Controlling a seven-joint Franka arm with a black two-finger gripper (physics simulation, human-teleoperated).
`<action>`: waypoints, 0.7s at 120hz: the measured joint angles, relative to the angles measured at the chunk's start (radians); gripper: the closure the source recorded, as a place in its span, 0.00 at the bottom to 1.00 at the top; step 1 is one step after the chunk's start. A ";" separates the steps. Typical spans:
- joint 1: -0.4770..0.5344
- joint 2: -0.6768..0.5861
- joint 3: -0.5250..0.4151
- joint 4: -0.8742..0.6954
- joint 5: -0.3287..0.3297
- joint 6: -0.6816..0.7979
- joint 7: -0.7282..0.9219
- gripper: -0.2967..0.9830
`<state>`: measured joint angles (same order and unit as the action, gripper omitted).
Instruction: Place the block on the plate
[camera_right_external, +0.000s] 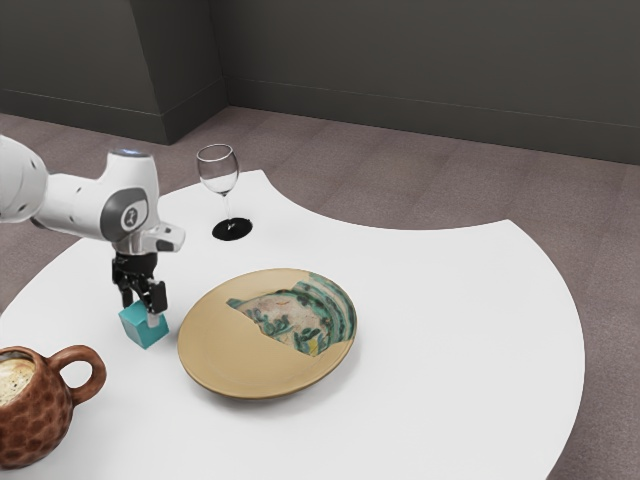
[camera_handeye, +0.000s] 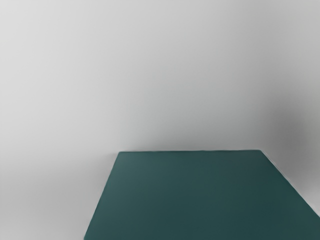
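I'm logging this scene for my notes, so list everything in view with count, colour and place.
Block: one, teal, beside the plate
Plate: one, tan with a green-patterned part, on the table
Mug: one, brown, exterior view's lower left
Wine glass: one, clear with black base, beyond the plate
Table: one, white, under the plate
Floor: one, greyish brown, around the table
Wall: one, dark grey, background
Arm: one, mostly white, exterior view's left
Gripper: one, black, at the block

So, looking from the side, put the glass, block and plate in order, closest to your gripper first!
1. Block: right at my gripper.
2. Plate: beside the block, toward the exterior view's right.
3. Glass: farther back, behind the plate.
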<state>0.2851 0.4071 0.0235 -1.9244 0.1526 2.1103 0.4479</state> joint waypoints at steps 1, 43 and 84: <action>0.000 0.002 0.000 0.000 0.000 0.001 0.000 0.23; 0.010 0.028 0.009 0.006 -0.026 0.024 0.003 0.35; 0.011 -0.003 0.012 -0.008 -0.037 0.027 0.003 0.43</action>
<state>0.2959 0.4039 0.0353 -1.9324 0.1156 2.1369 0.4513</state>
